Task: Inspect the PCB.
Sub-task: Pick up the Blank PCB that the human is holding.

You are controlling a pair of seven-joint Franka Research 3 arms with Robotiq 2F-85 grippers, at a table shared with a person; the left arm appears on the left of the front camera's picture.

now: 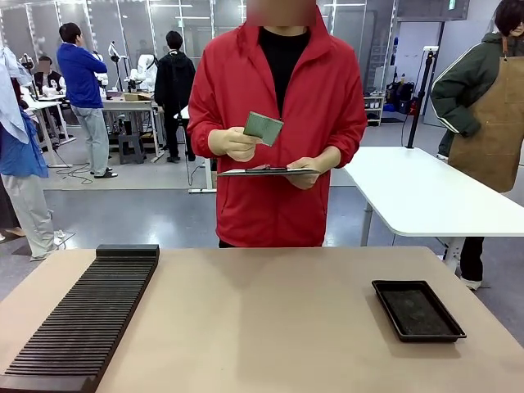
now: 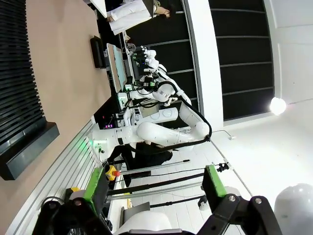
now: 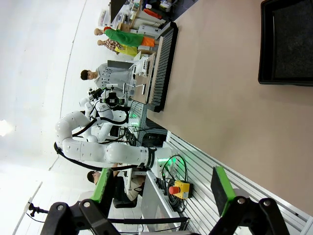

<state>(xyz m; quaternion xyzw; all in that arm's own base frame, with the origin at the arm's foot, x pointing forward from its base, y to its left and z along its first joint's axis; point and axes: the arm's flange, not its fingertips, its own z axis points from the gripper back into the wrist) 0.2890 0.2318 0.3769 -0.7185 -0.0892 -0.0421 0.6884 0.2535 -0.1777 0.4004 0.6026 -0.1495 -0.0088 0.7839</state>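
From the front, a person in a red jacket (image 1: 278,98) stands at the far side of the tan table (image 1: 262,327). One pale-gloved hand (image 1: 232,142) holds the thin green rectangular PCB (image 1: 263,128) tilted at chest height. It is just above a dark flat tablet (image 1: 268,171), which the other hand (image 1: 304,172) holds level. On the table a long black ribbed rack (image 1: 86,319) lies along the near left. A shallow black rectangular tray (image 1: 417,309) sits at the right, well apart from the rack.

In the left wrist view, the left gripper (image 2: 154,185), black with green pads, stands released, with nothing between its fingers. The ribbed rack (image 2: 19,98) lies on the table beyond it, and the white right arm (image 2: 161,132) is farther off.

In the right wrist view, the right gripper (image 3: 161,187) is likewise released and empty. The black tray (image 3: 288,44) rests on the tan table (image 3: 220,88), with the rack (image 3: 164,63) farther along.
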